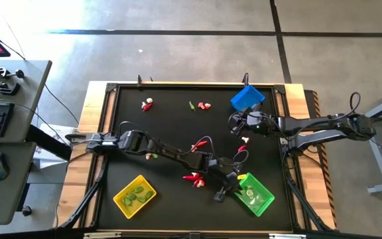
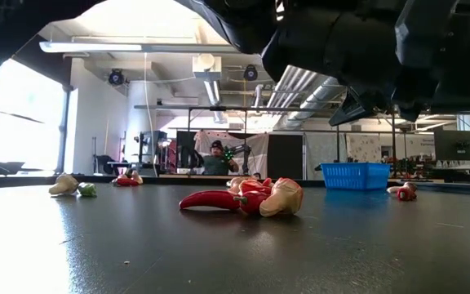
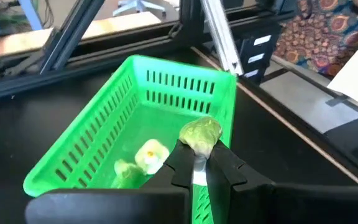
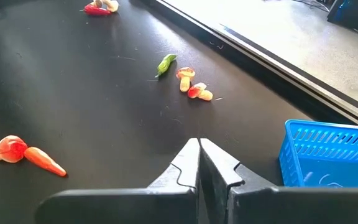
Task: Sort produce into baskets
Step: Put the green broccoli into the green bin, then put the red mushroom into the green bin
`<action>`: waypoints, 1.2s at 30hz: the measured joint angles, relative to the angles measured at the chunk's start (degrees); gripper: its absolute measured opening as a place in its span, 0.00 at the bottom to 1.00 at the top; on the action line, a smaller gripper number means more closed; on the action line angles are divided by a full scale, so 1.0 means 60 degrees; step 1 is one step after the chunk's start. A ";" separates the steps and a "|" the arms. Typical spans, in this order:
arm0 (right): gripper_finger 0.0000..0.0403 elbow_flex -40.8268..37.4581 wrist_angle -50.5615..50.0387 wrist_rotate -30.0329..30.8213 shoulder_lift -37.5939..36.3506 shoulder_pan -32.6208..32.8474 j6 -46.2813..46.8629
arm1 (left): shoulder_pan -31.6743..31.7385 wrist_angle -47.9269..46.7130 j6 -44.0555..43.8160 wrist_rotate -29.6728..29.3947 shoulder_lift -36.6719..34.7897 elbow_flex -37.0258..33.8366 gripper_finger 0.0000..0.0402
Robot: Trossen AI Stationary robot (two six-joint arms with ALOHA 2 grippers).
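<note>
Left hand [image 3: 197, 163] hangs over the green basket [image 3: 98, 134], its two dark fingers pinched on a small green vegetable [image 3: 200, 133] that sticks out just past the fingertips. Below and just beside that hand, inside the same basket, lie a pale yellowish piece [image 3: 150, 155] and another green piece [image 3: 127, 173], close together on the basket floor. From above, the left hand [image 1: 229, 190] sits at the green basket's [image 1: 262, 201] edge, with a cluster of red chili-like pieces [image 1: 193, 178] on the black tabletop [image 1: 171, 126] close behind it, and a second red piece [image 1: 199, 143] farther back along the arm. The yellow basket [image 1: 128, 205], well apart from this hand on its arm's side, holds a few green pods [image 1: 138, 194].

Right hand [image 4: 199, 155] has its fingers pressed fully together with nothing between them. It hovers above bare tabletop, and the blue basket [image 4: 328, 158] stands just beside it. Ahead of this hand lie a green pod [image 4: 166, 63] and next to it two whitish-pink pieces [image 4: 192, 83]; off to one side rests an orange-red piece with a pale bulb [image 4: 23, 154], and farther away a red-and-white pair [image 4: 100, 7]. In the high view the right hand [image 1: 236, 123] is next to the blue basket [image 1: 247, 98], with one small pale piece [image 1: 245, 139] near it on the tabletop.
</note>
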 joint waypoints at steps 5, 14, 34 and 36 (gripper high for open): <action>0.00 0.0000 0.0000 0.0000 0.0000 0.0000 -0.0003 | 0.0000 -0.0039 0.0055 -0.0498 0.0000 0.0000 0.10; 0.00 0.0000 -0.0002 0.0004 0.0000 0.0000 -0.0104 | 0.0008 -0.0225 0.0063 -0.0524 0.0000 -0.0007 0.24; 0.00 0.0004 -0.0149 0.0002 0.0004 0.0004 -0.0260 | 0.0764 -0.1285 0.1184 0.0859 -0.1540 -0.1035 0.00; 0.00 0.0004 -0.0153 0.0003 0.0004 0.0011 -0.0320 | 0.0760 -0.1723 0.1715 0.0854 -0.1901 -0.1554 0.00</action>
